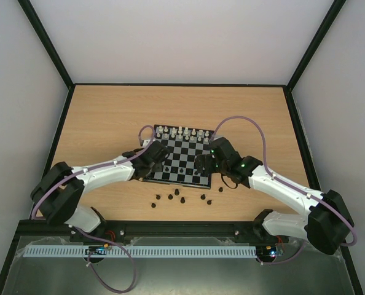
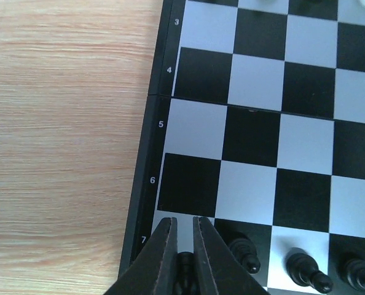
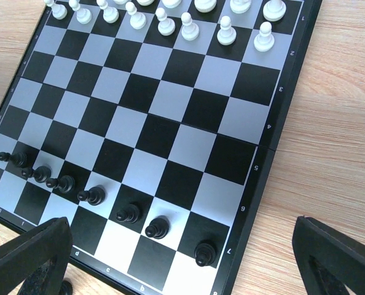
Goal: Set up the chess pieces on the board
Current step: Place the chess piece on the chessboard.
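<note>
While the left gripper (image 2: 185,222) clamps a black piece (image 2: 184,265) beside standing pawns (image 2: 244,251), the right gripper (image 3: 182,226) gapes.

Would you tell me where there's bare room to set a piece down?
Free: middle rows between the white pieces and black pawns, and the row between those pawns and the board's near border. Crowded: the table before it, with loose black pieces.

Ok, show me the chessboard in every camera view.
Top view: chessboard in the middle of the table.
Left wrist: right-hand part of the picture, numbered edge on its left.
Right wrist: fills most of the picture, at a slant.
Shared landmark: black pawns on row 7, in both wrist views.
</note>
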{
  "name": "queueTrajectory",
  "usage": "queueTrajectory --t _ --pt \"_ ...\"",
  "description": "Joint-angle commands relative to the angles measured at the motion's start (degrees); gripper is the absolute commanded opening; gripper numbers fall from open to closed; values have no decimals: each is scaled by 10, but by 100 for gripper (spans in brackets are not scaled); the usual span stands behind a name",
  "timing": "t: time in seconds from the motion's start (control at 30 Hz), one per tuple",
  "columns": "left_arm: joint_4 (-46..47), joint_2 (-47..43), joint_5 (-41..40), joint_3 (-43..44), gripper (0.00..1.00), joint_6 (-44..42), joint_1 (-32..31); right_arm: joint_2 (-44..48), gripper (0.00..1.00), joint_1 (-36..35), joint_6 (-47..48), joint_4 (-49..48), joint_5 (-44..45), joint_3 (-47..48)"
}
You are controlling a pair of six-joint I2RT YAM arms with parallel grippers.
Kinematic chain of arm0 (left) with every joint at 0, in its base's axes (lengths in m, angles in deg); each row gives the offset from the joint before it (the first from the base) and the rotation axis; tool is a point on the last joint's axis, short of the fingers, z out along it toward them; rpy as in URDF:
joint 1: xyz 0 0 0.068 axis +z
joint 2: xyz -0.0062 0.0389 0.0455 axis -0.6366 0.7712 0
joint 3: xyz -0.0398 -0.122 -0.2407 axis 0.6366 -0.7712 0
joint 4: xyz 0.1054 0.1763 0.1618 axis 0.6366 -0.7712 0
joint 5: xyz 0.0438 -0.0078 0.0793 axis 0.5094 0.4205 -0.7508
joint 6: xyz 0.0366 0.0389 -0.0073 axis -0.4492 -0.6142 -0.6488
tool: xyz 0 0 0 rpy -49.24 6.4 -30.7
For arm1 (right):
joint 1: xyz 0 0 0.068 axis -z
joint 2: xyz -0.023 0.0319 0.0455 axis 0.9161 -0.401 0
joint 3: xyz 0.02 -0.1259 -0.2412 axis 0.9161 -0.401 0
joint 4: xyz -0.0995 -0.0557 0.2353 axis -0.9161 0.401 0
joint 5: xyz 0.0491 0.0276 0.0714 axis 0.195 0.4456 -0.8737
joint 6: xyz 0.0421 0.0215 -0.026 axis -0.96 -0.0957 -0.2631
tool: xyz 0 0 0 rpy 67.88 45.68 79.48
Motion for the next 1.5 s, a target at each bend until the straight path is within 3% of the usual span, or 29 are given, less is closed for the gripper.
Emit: queueTrajectory --t 0.0,0.73,1.47 --pt "17 21 3 8 3 -12 3 13 98 3 0 1 9 -10" --pt "31 58 -7 -4 14 -7 6 10 99 3 -2 -8 -2 -15" --pt "6 1 -4 -17 19 -1 3 2 99 4 -3 -12 -4 -15"
